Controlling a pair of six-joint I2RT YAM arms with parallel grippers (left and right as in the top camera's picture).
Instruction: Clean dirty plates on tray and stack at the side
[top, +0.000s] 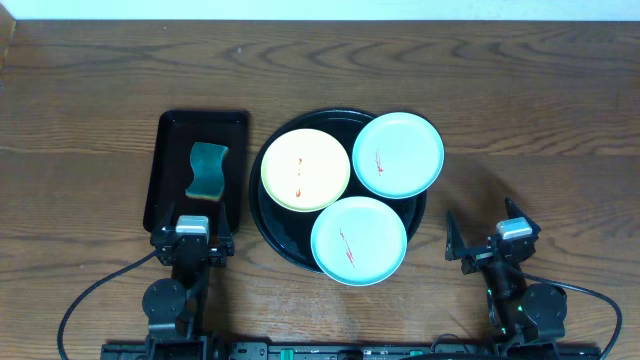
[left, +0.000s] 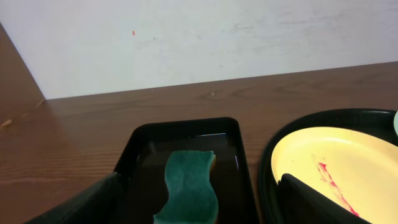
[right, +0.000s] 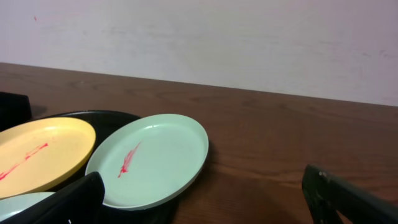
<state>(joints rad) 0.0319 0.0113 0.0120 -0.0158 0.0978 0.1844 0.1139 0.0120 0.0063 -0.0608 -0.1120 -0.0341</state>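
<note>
The round black tray (top: 272, 225) holds three plates, each with a red sauce smear: a pale yellow plate (top: 305, 169), a mint-blue plate (top: 398, 154) at the right and a mint-blue plate (top: 358, 240) at the front. My left gripper (top: 190, 243) is open and empty at the near end of the rectangular tray. My right gripper (top: 493, 243) is open and empty, right of the round tray. The yellow plate (left: 336, 171) shows in the left wrist view. The right wrist view shows the right mint-blue plate (right: 149, 162) and the yellow plate (right: 40, 152).
A smaller rectangular black tray (top: 166, 150) left of the round tray holds a teal wavy sponge (top: 207, 170), also in the left wrist view (left: 189, 186). Bare wooden table lies right of the round tray. A pale wall runs behind the table.
</note>
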